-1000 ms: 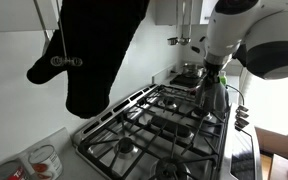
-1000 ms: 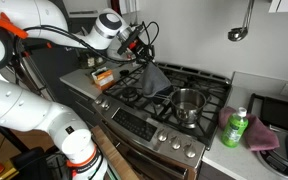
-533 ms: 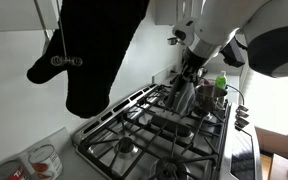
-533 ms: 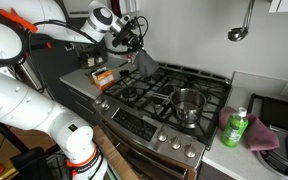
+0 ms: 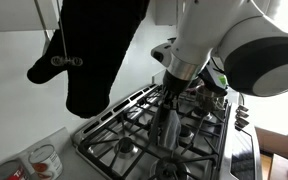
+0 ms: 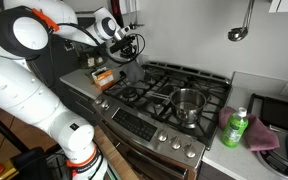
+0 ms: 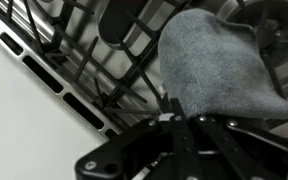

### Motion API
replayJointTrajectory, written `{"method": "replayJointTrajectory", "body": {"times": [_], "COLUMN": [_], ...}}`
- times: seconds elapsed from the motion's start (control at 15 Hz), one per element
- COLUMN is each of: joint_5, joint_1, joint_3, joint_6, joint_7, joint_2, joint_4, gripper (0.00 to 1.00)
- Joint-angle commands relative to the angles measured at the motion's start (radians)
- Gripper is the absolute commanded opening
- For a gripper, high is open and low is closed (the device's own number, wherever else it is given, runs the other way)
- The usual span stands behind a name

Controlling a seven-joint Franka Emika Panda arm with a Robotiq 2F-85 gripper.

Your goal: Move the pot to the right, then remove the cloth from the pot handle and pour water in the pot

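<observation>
I'm pinching the cloth (image 7: 219, 65) in my jaws. It's grey, soft, limp and light, and it's sagging in a loose bunch below my gripper (image 5: 170, 98) in an exterior view. It's handling like any rag, with no stiffness, so a pinch on a gathered fold is holding fine. The pot (image 6: 187, 103) is sitting on a front burner of the stove (image 6: 149, 92), well apart from me. It looks like steel, rigid and heavier, probably slick, so I'd be taking it by the rim or handle. My arm is reaching over the stove's end away from the pot, wrist pointing down, with the cloth dangling above the grates.
</observation>
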Motion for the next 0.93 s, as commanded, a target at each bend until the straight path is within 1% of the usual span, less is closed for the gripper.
{"method": "replayJointTrajectory", "body": {"times": [0.0,0.13,0.2,0.27,0.33,0.4,0.53,0.6,0.87], "joint_5": [0.033,0.018,0.023,0.024,0.024,0.017,-0.005,-0.019,-0.043], "joint_1": [-0.017,-0.036,-0.044,-0.052,-0.062,-0.075,-0.110,-0.130,-0.219], "joint_3": [0.005,0.003,-0.002,-0.006,-0.006,-0.008,-0.008,-0.014,-0.074], "joint_6": [0.006,-0.022,-0.044,-0.054,-0.087,-0.104,-0.146,-0.165,-0.230], "joint_7": [0.037,0.087,0.096,0.108,0.126,0.147,0.231,0.254,0.300], "joint_2": [0.014,-0.015,-0.037,-0.053,-0.074,-0.094,-0.142,-0.170,-0.287], "joint_4": [0.024,0.035,0.041,0.044,0.052,0.055,0.058,0.053,0.012], "gripper": [0.35,0.51,0.57,0.66,0.73,0.81,0.95,1.00,1.00]}}
